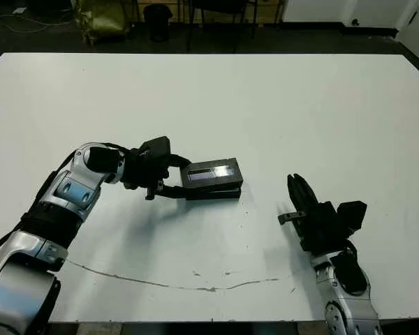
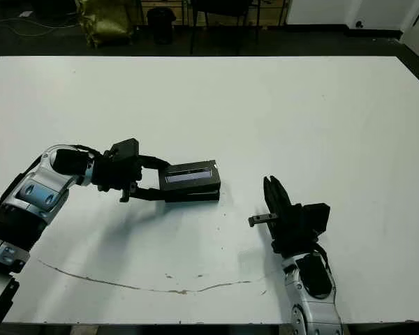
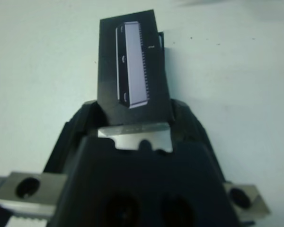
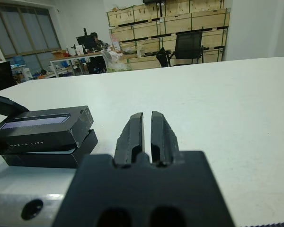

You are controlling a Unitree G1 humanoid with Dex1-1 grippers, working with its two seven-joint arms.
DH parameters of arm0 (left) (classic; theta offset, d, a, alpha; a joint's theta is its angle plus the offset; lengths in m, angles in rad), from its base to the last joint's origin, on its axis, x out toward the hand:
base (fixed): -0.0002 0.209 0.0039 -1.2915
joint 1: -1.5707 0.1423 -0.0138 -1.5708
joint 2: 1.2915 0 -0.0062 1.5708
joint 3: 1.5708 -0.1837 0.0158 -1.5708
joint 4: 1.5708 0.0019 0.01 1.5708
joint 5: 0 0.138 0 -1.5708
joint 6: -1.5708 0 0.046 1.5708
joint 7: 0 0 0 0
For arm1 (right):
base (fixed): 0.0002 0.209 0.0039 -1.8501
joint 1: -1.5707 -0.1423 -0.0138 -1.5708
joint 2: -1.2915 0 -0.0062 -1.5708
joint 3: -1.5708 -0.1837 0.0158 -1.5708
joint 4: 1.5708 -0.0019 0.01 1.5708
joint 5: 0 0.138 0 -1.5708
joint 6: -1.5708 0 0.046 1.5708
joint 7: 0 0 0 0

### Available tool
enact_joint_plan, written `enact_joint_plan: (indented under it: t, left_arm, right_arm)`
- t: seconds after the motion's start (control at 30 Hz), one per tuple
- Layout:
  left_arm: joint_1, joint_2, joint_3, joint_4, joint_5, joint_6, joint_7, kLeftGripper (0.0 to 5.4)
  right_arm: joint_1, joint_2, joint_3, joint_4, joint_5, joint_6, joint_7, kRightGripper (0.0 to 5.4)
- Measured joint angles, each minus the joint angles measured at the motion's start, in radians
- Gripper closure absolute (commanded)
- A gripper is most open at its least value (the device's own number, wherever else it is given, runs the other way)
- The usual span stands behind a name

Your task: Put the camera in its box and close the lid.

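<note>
1. The right gripper (image 1: 295, 190) sits nearest the robot, low over the white table (image 1: 286, 105). Its two black fingers (image 4: 143, 132) are pressed together with only a thin slit between them and nothing held.
2. One lid (image 1: 211, 172) and one box (image 1: 213, 192) show, stacked. No camera can be seen, so whether it lies inside cannot be told.
3. The lid, flat and black with a long silvery-blue strip along its top, lies over the box. It is slightly askew, so the box edge peeks out beneath it, as the right wrist view shows (image 4: 52, 158).
4. Taking the box as the landmark: the right gripper is apart from it, on the robot's right and nearer the robot, fingertips pointing away from the robot.
5. The left gripper (image 1: 176, 178) is just on the robot's left of the box, reaching it from that side. One finger (image 1: 176, 162) rests over the left end of the lid's top. The other runs low along the lid's near side. The lid's left end sits between them, so the gripper is closed on the lid alone.
6. Nearer the robot than the box, a thin dark scratch line (image 1: 167, 283) runs across the table.
7. Beyond the far edge of the table from the box, the floor is dark, with chair legs (image 1: 216, 21) and a yellowish bag (image 1: 101, 17).
</note>
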Motion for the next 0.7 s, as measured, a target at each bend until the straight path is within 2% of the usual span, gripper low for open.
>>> enact_joint_plan:
  t: [0.4, 0.53, 0.7]
  left_arm:
    - [-0.059, -0.017, -0.029, 0.068, 0.032, -0.031, -0.047, 3.02]
    - [-0.060, -0.020, -0.029, 0.071, 0.032, -0.032, -0.054, 3.02]
    - [-0.060, -0.034, -0.024, 0.073, 0.025, -0.028, -0.061, 3.02]
  right_arm:
    - [0.009, -0.001, 0.006, -0.028, -0.001, 0.033, -0.021, 5.40]
    - [0.021, 0.000, 0.017, -0.049, -0.003, 0.060, -0.034, 5.40]
    - [0.022, -0.002, 0.018, -0.044, 0.004, 0.059, -0.016, 5.40]
